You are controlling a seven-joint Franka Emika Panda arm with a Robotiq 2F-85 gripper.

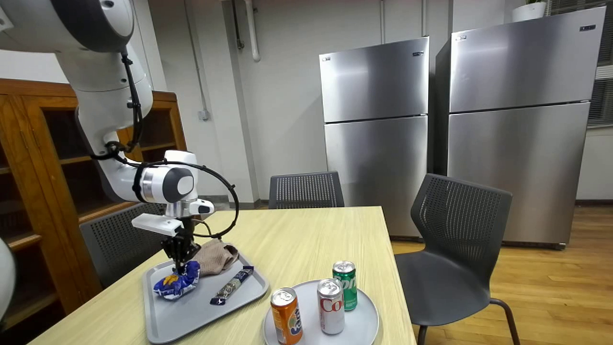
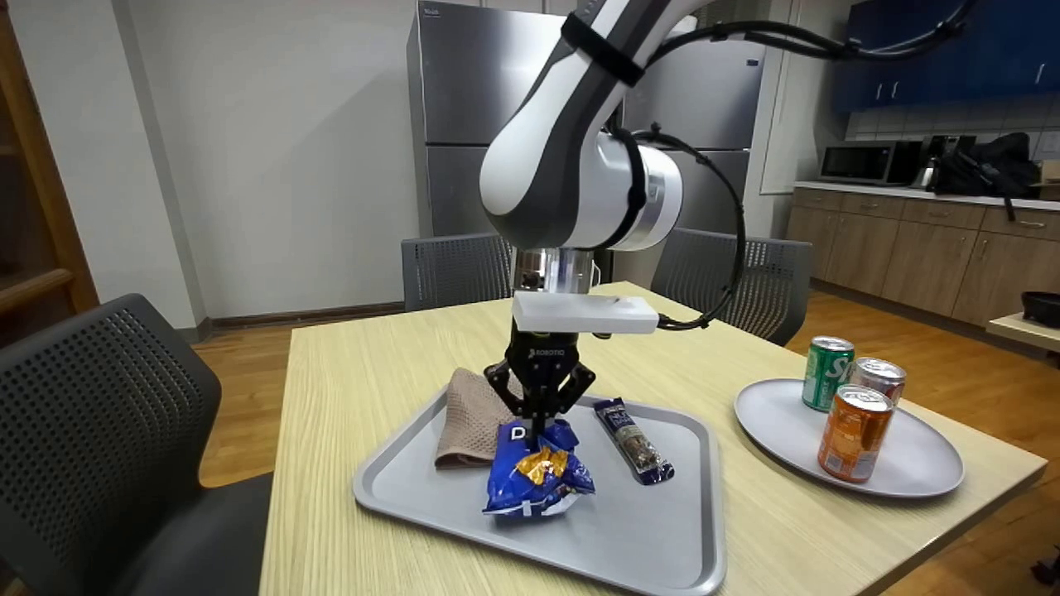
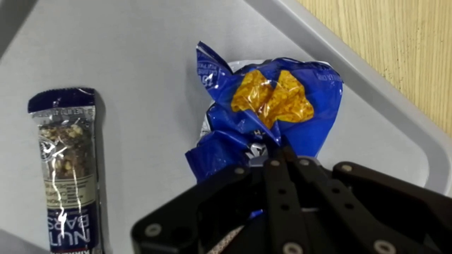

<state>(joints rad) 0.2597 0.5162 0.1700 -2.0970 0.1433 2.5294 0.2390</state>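
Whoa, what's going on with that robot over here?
A robot arm has its gripper shut on a crinkled blue tortilla chip bag. The bag sits on a gray tray, along with a nut bar and a brown cloth. Next to the tray, a round plate holds a Fanta can, a Sprite can and a silver Coke can.

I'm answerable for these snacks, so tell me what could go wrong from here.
The jaws appear to pinch a small fold of the crumpled, glossy blue chip bag, so it might slip or tear. The waffle-textured brown cloth lies close beside it on the grey rounded-corner tray, so a sideways move could nudge that cloth.
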